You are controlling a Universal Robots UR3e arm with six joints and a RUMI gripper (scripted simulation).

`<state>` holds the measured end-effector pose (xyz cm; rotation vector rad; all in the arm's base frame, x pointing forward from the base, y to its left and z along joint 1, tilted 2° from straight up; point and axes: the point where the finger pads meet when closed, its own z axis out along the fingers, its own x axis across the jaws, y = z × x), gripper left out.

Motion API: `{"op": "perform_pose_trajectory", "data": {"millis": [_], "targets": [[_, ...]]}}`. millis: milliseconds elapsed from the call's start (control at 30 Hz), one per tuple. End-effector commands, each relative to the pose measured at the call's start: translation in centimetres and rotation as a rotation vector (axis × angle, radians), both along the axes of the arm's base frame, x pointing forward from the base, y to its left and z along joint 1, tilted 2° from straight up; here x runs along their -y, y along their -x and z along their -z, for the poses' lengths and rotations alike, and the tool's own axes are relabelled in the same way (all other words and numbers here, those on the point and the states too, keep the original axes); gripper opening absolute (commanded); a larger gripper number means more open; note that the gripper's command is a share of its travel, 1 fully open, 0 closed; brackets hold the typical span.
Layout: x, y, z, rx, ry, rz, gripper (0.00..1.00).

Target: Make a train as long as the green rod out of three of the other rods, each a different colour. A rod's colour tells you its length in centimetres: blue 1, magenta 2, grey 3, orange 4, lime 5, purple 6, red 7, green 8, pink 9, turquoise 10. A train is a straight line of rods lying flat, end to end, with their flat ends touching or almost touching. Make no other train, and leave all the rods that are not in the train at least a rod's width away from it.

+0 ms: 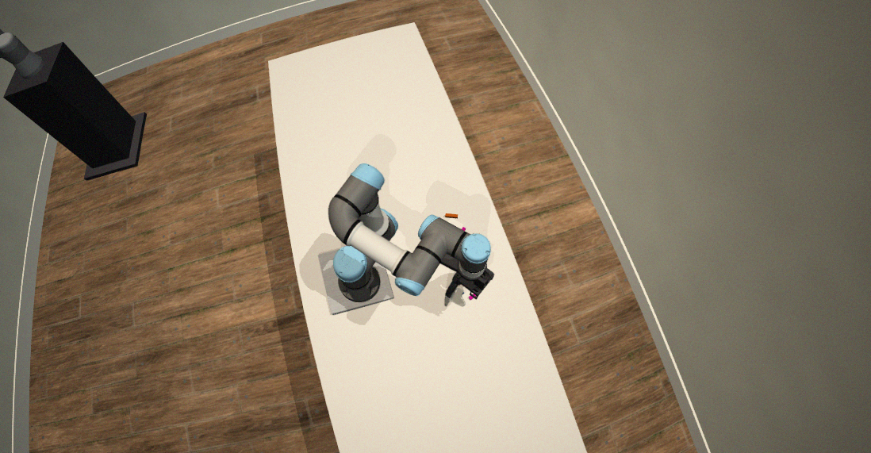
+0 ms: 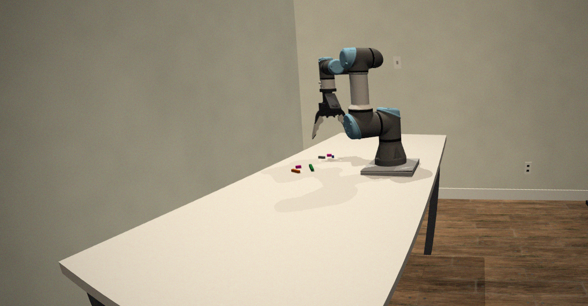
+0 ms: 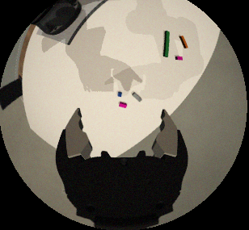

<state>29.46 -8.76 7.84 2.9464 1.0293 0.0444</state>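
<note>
Closest to the wrist camera, the black two-jaw gripper is hanging spread wide above the white table, pinching nothing. Beyond its tips, a short magenta rod, a tiny blue rod and a grey rod are lying near each other, apart. Farther off, a second magenta rod, an orange rod and the long green rod are forming a loose group. Wrist and exterior views are showing all six; top view is hiding green and grey under the arm. Count: two magenta, one each blue, grey, orange, green. No rods are lining up as a train.
</note>
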Motion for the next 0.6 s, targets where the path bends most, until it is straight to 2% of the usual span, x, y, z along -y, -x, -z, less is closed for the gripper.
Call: {"op": "perform_pose_trajectory", "data": {"millis": [0,567], "targets": [[0.26,-0.10,-0.08,0.001,0.001,0.076,1.00],[0.56,-0.17,-0.10,0.002,-0.002,0.171,1.00]]}}
